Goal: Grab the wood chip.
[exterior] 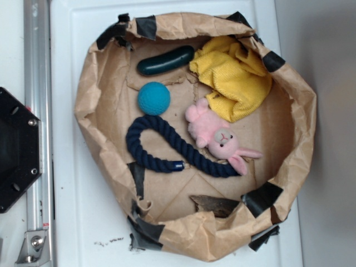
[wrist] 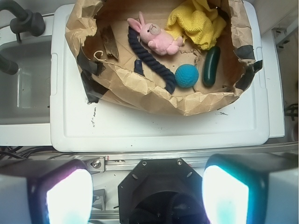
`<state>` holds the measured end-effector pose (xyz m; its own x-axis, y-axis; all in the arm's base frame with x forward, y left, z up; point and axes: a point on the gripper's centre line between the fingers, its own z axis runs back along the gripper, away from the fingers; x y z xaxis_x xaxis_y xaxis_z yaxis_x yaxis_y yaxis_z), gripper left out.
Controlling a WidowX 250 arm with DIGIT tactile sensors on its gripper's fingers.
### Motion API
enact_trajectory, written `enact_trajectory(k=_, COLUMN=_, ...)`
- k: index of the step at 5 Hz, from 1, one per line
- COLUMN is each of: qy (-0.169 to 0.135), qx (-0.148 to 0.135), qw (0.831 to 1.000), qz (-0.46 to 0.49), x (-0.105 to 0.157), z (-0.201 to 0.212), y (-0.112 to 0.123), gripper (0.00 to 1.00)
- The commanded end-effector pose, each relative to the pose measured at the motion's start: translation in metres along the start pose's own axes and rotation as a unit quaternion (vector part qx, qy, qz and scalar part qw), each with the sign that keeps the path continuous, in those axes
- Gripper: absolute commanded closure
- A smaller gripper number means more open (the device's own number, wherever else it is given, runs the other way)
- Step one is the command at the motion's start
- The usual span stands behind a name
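The wood chip [exterior: 214, 204] is a flat, dark brown, bark-like sliver lying on the floor of a crumpled brown paper nest [exterior: 89, 111], near its lower rim. The wrist view shows the wood chip [wrist: 110, 42] at the nest's upper left, next to the navy rope. My gripper [wrist: 147, 193] hangs high above the robot base, well short of the nest. Its two glowing fingers [wrist: 70, 198] stand far apart with nothing between them. The exterior view does not show the gripper.
Inside the nest lie a navy rope [exterior: 167, 146], a pink bunny [exterior: 218, 138], a teal ball [exterior: 153, 98], a dark green cucumber [exterior: 165, 60] and a yellow cloth [exterior: 236, 78]. Black tape patches [exterior: 261, 197] hold the rim. The nest sits on a white tray [wrist: 154, 135]. The black robot base [exterior: 16, 150] is at the left.
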<state>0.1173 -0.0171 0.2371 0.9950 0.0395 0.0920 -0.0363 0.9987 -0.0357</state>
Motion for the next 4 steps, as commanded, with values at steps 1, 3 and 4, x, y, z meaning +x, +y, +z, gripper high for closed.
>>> enact_trajectory(k=1, qy=0.0, qx=0.0, qw=1.0, qz=0.0, x=0.0, z=0.0, y=0.0, gripper=0.0)
enact_trajectory(k=3, qy=0.008, qx=0.033, qw=0.999, qz=0.003, x=0.082, z=-0.051, y=-0.009, gripper=0.0)
enact_trajectory(k=4, qy=0.011, qx=0.037, qw=0.999, qz=0.009, x=0.114, z=-0.071, y=-0.009, gripper=0.0)
